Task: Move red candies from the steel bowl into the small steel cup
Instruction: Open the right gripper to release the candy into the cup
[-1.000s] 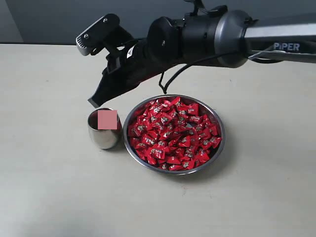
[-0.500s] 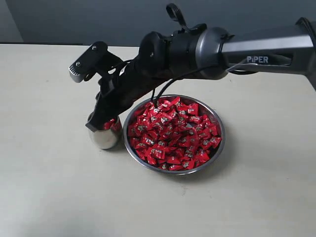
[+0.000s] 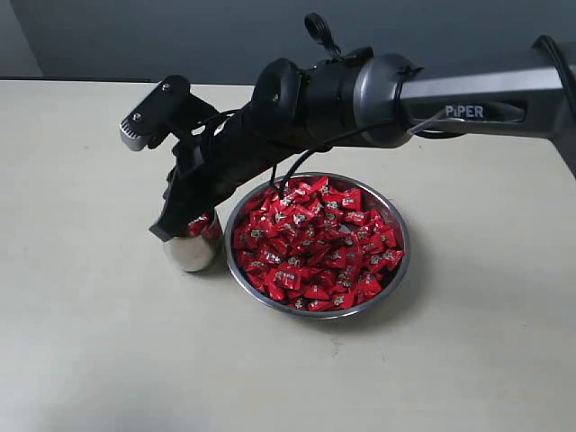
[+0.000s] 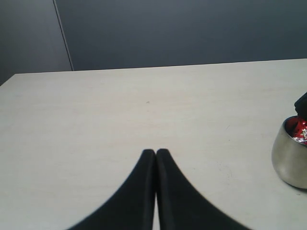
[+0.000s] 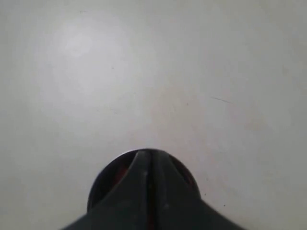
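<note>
So, crinkly shiny red candies (image 3: 315, 243) heap the wide steel bowl (image 3: 317, 314); the rounded small steel cup (image 3: 187, 256) sits just beside it on a matte beige table (image 3: 90, 342), with a dark wall (image 3: 135, 36) behind. Right gripper (image 3: 162, 230), jaws pinched together, is at the cup's mouth; only the left wrist view shows the left gripper (image 4: 156, 153), also closed.

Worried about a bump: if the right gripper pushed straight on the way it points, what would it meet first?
Most likely the small steel cup: the right gripper points into its mouth, so the red candies inside or its wall come first. Depth is unclear.
</note>
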Controlling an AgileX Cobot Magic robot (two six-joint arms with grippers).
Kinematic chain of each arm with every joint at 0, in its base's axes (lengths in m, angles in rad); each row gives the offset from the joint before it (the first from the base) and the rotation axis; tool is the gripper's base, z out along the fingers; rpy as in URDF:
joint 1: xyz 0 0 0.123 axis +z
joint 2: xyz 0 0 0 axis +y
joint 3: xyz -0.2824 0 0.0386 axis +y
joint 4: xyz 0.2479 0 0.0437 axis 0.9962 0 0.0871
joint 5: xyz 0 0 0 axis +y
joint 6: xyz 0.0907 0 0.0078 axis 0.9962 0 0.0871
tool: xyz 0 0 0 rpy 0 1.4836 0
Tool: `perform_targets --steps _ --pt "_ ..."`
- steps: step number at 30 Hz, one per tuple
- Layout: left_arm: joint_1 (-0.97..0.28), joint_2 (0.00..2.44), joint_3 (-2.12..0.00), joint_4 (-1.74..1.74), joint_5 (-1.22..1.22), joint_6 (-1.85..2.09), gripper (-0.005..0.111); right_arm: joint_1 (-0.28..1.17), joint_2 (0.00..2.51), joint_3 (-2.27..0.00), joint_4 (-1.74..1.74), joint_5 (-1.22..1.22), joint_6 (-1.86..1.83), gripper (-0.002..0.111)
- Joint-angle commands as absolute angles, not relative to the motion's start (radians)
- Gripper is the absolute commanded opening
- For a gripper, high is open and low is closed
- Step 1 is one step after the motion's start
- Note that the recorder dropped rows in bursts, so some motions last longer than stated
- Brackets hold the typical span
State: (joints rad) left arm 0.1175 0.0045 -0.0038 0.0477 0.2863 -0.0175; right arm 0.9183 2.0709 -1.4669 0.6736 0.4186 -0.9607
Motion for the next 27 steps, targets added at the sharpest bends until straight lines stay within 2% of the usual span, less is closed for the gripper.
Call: perform_targets --steps 1,4,6,8,13,16,22,27 --pt "0.118 0.000 0.000 0.045 0.284 -0.019 0.000 0.919 2.069 -1.473 0.664 0.405 -0.971 0.015" --pt "0.118 0.000 0.000 0.045 0.284 -0.019 0.000 0.919 2.069 -1.473 0.664 0.404 -0.971 0.036" --pt "0.118 0.000 0.000 0.045 0.284 -0.019 0.000 0.919 2.069 -1.473 0.664 0.399 -0.969 0.041" --pt "0.118 0.000 0.000 0.045 0.284 -0.019 0.000 0.919 2.069 -1.473 0.664 0.394 -0.969 0.038" --pt "0.118 0.000 0.000 0.045 0.284 -0.019 0.000 0.919 2.067 -1.473 0.653 0.387 -0.969 0.022" --pt "0.118 0.000 0.000 0.045 0.284 -0.019 0.000 0.919 2.058 -1.473 0.643 0.387 -0.963 -0.001" --pt "0.118 0.000 0.000 0.045 0.284 -0.019 0.000 0.907 2.038 -1.465 0.546 0.395 -0.850 -0.001" --pt "0.118 0.000 0.000 0.045 0.284 -0.019 0.000 0.847 1.988 -1.354 0.547 0.375 -0.834 -0.001"
